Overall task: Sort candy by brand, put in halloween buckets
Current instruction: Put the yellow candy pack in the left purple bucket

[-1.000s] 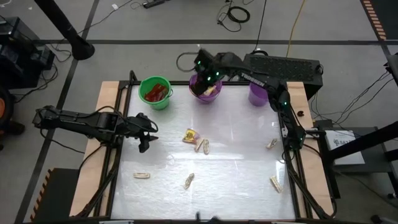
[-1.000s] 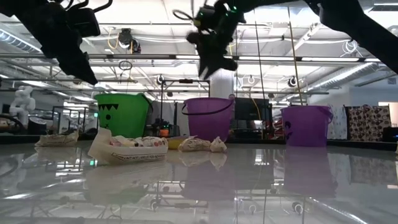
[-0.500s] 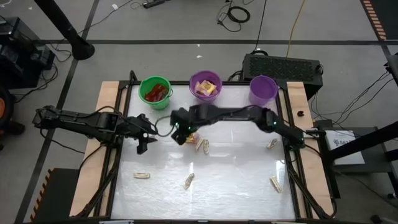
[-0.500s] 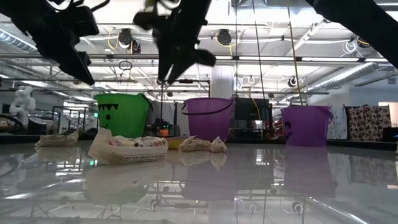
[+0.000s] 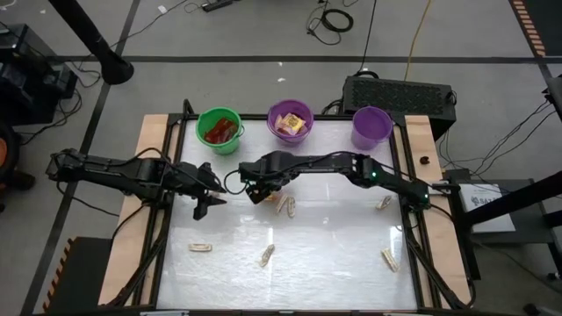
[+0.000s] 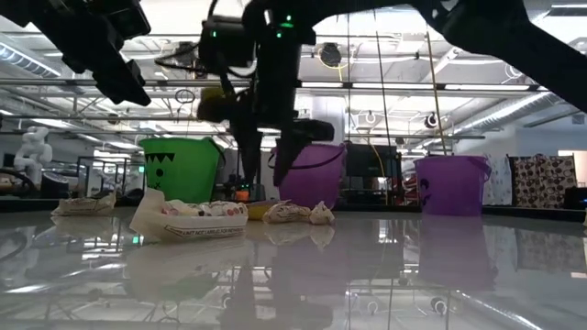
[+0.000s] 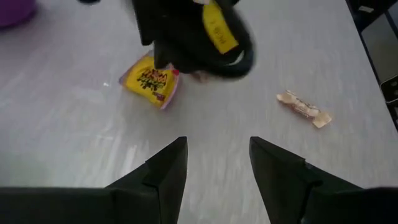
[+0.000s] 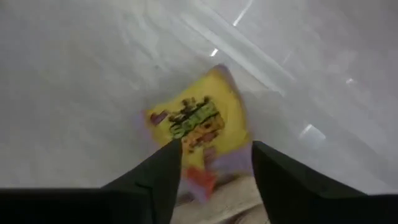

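A yellow square packet lies flat on the white table, also shown in the right wrist view and the left wrist view. My right gripper hangs open just above it, pointing down, one finger on either side; in the low view its tips stand clear of the table. My left gripper hovers open to the packet's left. The green bucket holds red packets, the purple bucket yellow ones, and the lavender bucket stands to their right.
Tan pieces lie scattered on the table: two beside the yellow packet, two toward the near edge, two by the right edge. The three buckets line the far edge. A black box sits beyond the table.
My right gripper has swung from over the purple bucket toward the table's left and near side, then come down over the yellow packet, opening. The packet has kept its place. My left arm has hardly moved.
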Motion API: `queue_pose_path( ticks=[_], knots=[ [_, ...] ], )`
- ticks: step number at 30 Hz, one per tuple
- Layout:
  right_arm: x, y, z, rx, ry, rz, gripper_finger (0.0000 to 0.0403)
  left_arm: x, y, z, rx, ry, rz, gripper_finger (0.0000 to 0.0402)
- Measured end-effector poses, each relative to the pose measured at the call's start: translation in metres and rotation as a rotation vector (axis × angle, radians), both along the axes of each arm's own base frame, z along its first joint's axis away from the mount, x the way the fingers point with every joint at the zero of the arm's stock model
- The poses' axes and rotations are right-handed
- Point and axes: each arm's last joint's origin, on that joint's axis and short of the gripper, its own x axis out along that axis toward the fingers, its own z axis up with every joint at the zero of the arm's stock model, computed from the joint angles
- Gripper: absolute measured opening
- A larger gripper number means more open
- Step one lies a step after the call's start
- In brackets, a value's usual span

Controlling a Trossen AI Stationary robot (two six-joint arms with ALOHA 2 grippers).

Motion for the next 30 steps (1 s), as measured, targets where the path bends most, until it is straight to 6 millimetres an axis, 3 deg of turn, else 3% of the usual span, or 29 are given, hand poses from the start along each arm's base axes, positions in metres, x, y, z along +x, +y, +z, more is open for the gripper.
queue_pose_path(
  ticks=[7, 15, 21, 27, 30],
  knots=[
    [-0.002, -0.021, -0.013, 0.008, 0.055, 0.040, 0.0245, 0.000, 0.000, 0.000, -0.061, 0.010, 0.051, 0.0180],
    [-0.002, -0.025, -0.029, 0.082, 0.074, 0.110, 0.0231, 0.000, 0.000, 0.000, -0.116, 0.019, 0.107, 0.0180],
    [0.001, -0.023, -0.043, 0.133, 0.038, 0.159, 0.0167, 0.000, 0.002, 0.000, -0.128, 0.014, 0.205, 0.0180],
    [-0.001, -0.024, -0.041, 0.120, 0.044, 0.226, 0.0027, 0.000, 0.003, 0.000, -0.142, 0.010, 0.242, 0.0180],
    [-0.001, -0.025, -0.034, 0.111, 0.041, 0.243, 0.0012, 0.000, 0.003, 0.000, -0.152, 0.009, 0.260, 0.0180]
  ],
)
